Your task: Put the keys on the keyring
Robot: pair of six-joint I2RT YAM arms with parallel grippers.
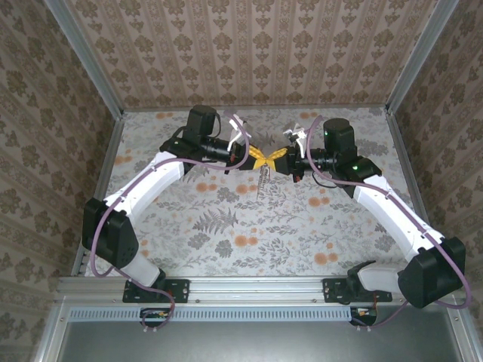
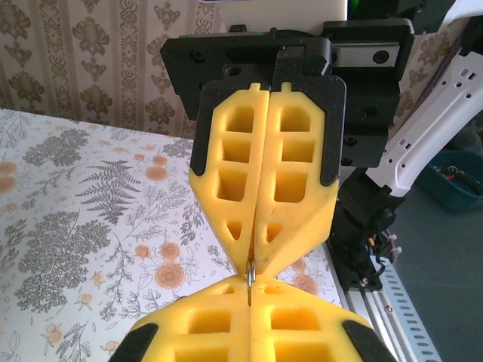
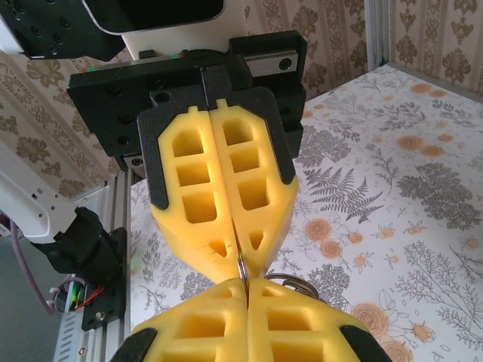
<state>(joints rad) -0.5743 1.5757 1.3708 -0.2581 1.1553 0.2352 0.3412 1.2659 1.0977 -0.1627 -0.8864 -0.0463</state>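
Note:
My two grippers meet tip to tip above the middle of the table, left gripper and right gripper. Both are shut on the keyring, a thin grey metal ring seen edge-on between the yellow tips. In the left wrist view my left gripper is at the bottom, with the right arm's yellow fingers above it. My right gripper pinches the keyring from the right, facing the left arm's fingers. A thin silvery piece, probably the keys, hangs under the meeting point. Another grey wire loop pokes out behind my right fingertips.
The floral tablecloth lies under both arms. Patterned walls and metal posts close in the back and sides. An aluminium rail runs along the near edge by the arm bases.

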